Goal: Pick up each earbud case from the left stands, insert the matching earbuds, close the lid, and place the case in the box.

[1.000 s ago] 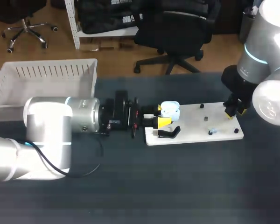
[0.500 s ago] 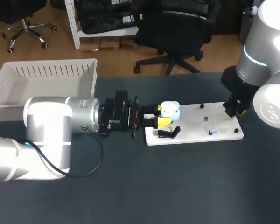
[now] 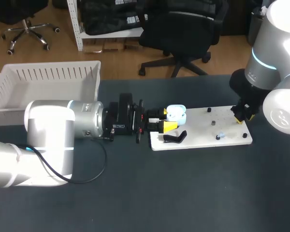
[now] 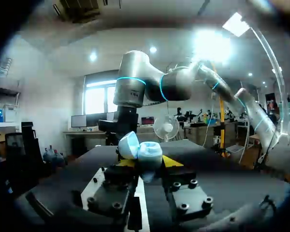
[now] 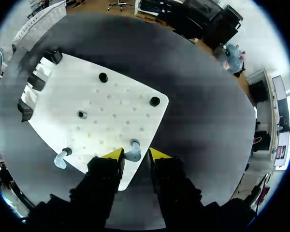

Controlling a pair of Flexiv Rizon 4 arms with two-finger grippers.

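My left gripper (image 3: 164, 121) lies level over the white board's (image 3: 203, 129) left end, shut on a light blue earbud case (image 3: 176, 114) whose lid stands open. In the left wrist view the case (image 4: 141, 152) sits between the yellow tips of the left gripper (image 4: 148, 164). My right gripper (image 3: 242, 116) hangs over the board's far right corner. In the right wrist view a light blue earbud (image 5: 134, 149) stands on the board (image 5: 101, 121) between the fingers of the right gripper (image 5: 135, 154), with a gap still showing on one side. A second earbud (image 5: 61, 158) lies near the board's edge.
A white slatted box (image 3: 43, 87) stands at the back left. A black stand (image 3: 175, 137) sits on the board's left front, and several small black pegs (image 5: 103, 77) dot the board. Dark tabletop surrounds the board.
The right gripper's fingers have drawn closer together around the earbud. The left arm and the case have not moved.
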